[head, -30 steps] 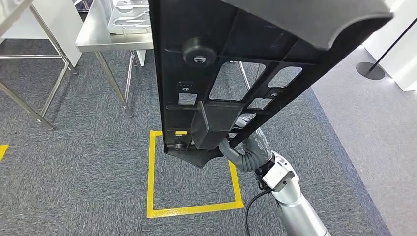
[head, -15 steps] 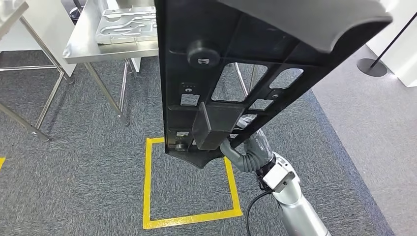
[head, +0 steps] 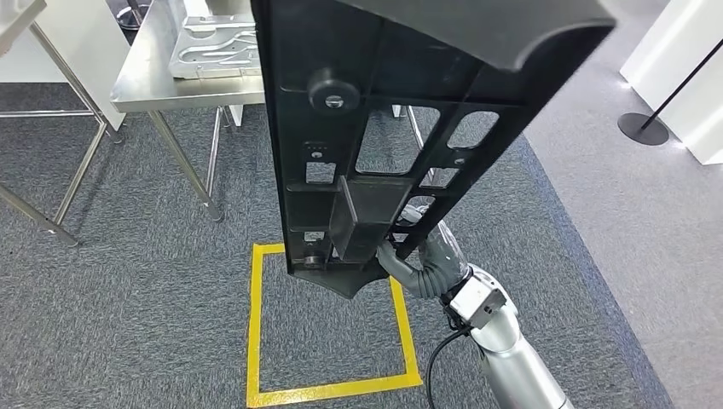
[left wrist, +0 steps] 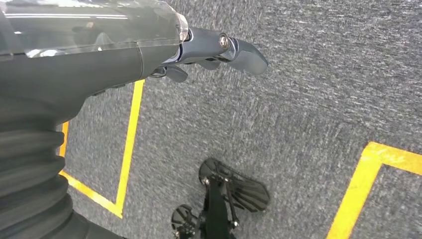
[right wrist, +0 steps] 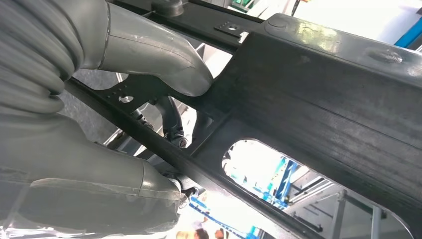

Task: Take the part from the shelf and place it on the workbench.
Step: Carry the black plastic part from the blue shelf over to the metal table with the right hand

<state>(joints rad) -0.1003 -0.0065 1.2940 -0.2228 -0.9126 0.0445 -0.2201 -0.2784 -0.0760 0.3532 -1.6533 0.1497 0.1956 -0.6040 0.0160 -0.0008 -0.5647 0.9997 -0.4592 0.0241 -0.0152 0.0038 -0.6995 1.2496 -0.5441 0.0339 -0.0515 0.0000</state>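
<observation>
The right hand [head: 407, 256] is gripping the black part [head: 384, 119] at its lower end, holding it upright and filling the centre of the head view, likely so it clears the steel worktop [head: 162, 72] at upper left while carrying. The left hand [left wrist: 219, 47] is hanging over the grey carpet, fingers seemingly apart and holding nothing, though the view is partial.
</observation>
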